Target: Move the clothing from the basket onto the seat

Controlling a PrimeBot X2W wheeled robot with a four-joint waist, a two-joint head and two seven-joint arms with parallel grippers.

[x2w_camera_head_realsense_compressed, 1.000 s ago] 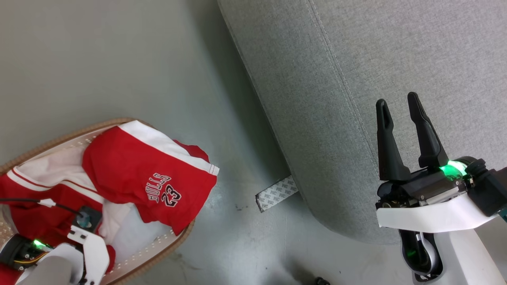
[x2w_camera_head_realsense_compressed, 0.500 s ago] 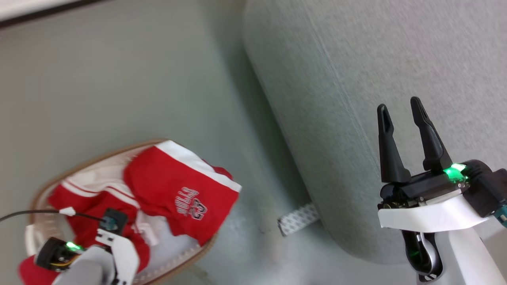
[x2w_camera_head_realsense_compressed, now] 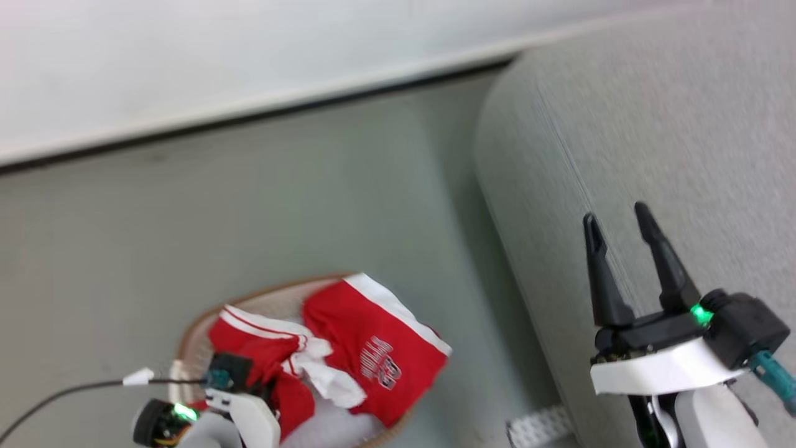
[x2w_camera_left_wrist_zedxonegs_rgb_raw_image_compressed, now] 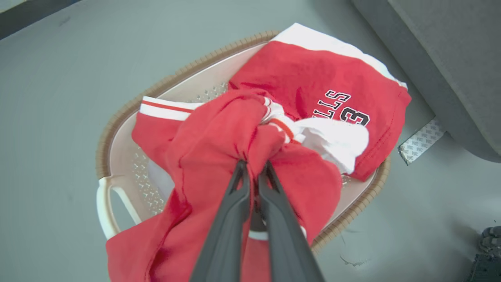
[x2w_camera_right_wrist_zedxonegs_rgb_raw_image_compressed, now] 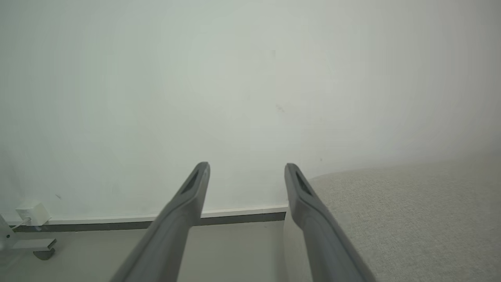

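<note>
Gripping the clothing (x2w_camera_left_wrist_zedxonegs_rgb_raw_image_compressed: 219, 133) at a gathered knot of red fabric, the left gripper (x2w_camera_left_wrist_zedxonegs_rgb_raw_image_compressed: 253, 166) pressed together on that fold, no gap to be seen between the dark fingers. Mostly in the basket (x2w_camera_left_wrist_zedxonegs_rgb_raw_image_compressed: 117, 152): one garment drawn up to the pinch, a tail hanging over the near rim by the handle; the lettered one lying flatter, draped over the far rim toward the seat (x2w_camera_head_realsense_compressed: 653, 155) close by. Likely to go wrong in a few ways. Could slip, given only a small fold in the pinch and a thin, slick-looking cloth. Could drag the second garment along, to judge by a white piece apparently pulled into the same knot, then shed it on the floor (x2w_camera_head_realsense_compressed: 249, 218) between basket and seat. Could snag the hanging tail on the rim or handle and tip so light a basket. No help at hand from the right gripper (x2w_camera_head_realsense_compressed: 614, 213), held over the seat's edge with fingers apart and nothing between them. As to stuff: soft, floppy, smooth-faced knit, red with white bands and black-and-white lettering, creasing in deep folds. Rigid cream plastic for the basket, pierced with rows of small round holes, with a brown woven-look rim, rounded corners and a looped handle. Coarse light-grey weave on the seat, broad and round-edged. Smooth, dull grey-green floor.
</note>
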